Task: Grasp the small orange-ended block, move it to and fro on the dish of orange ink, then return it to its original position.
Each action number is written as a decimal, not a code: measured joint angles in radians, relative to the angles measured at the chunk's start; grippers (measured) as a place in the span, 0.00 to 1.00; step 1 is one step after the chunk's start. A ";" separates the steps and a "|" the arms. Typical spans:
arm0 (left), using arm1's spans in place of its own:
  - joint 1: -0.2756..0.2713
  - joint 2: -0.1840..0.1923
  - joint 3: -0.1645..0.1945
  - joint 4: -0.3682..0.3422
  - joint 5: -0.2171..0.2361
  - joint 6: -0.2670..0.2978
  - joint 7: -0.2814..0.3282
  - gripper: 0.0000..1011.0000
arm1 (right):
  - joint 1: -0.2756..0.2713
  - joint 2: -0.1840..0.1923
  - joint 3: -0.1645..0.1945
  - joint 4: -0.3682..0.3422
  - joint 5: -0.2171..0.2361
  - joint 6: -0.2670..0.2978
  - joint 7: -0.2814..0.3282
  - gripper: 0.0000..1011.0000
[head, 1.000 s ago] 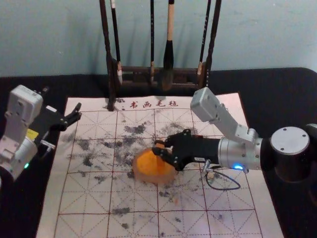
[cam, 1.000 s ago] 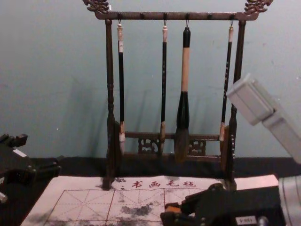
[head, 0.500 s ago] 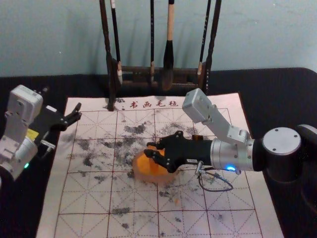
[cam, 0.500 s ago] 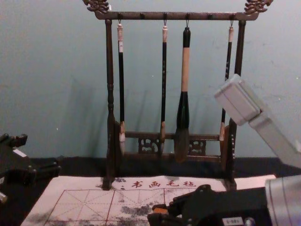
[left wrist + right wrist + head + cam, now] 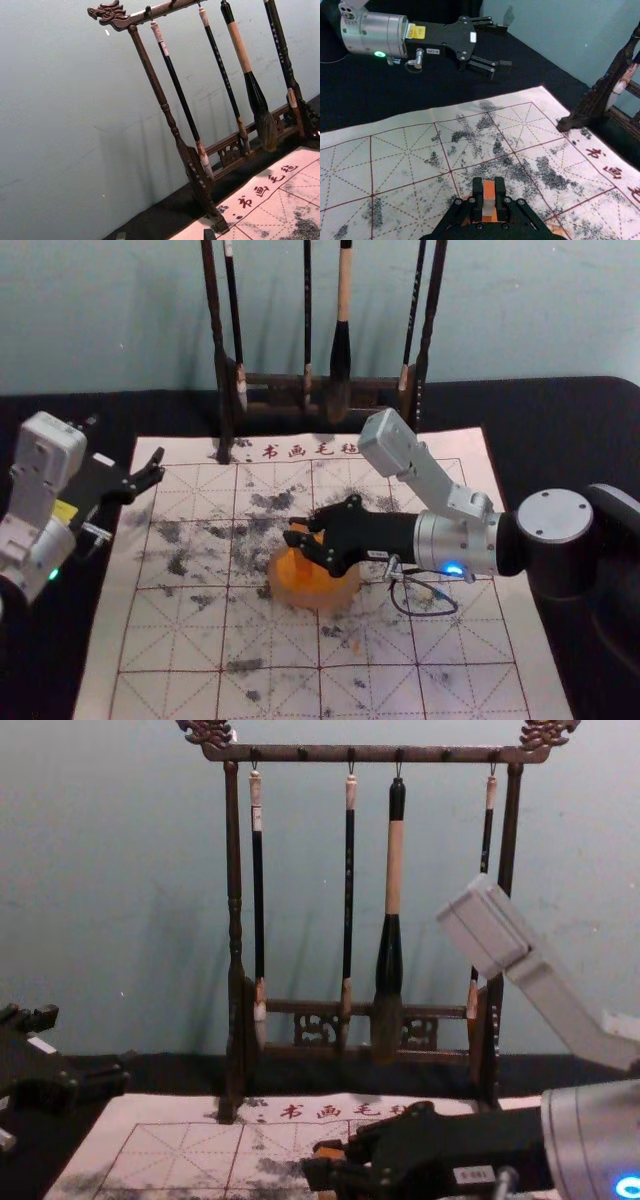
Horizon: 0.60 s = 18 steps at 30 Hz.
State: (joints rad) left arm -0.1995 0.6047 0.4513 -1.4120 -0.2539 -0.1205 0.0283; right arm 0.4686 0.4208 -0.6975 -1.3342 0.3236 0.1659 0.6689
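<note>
My right gripper reaches in from the right above the dish of orange ink, on the mat's middle. In the right wrist view, this gripper is shut on the small block, which is pale in its middle with orange above and below. The block's orange end shows between the fingertips in the chest view. Whether the block touches the ink cannot be told, as the gripper covers part of the dish. My left gripper stays parked at the left, open; its fingertips edge into the left wrist view, far apart.
A dark wooden rack with several hanging brushes, including a thick brush, stands at the mat's far edge. The gridded, ink-spotted mat lies on a black cloth, with the wall behind.
My right gripper has moved left over the dish and slightly toward the rack, still holding the block. The dish and my left arm have kept their places.
</note>
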 joint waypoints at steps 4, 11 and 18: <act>0.000 0.000 0.000 0.000 0.000 0.000 0.000 0.99 | 0.007 -0.007 0.002 0.013 -0.002 -0.002 -0.007 0.13; 0.000 0.000 0.000 0.000 0.000 0.000 0.000 0.99 | 0.010 -0.009 0.007 0.018 -0.005 -0.004 -0.012 0.13; 0.000 0.000 0.000 0.000 0.000 0.000 0.000 0.99 | 0.007 -0.004 0.014 0.019 -0.006 -0.004 -0.016 0.13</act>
State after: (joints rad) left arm -0.1995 0.6047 0.4514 -1.4120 -0.2539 -0.1205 0.0283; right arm 0.4758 0.4168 -0.6838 -1.3156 0.3174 0.1623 0.6533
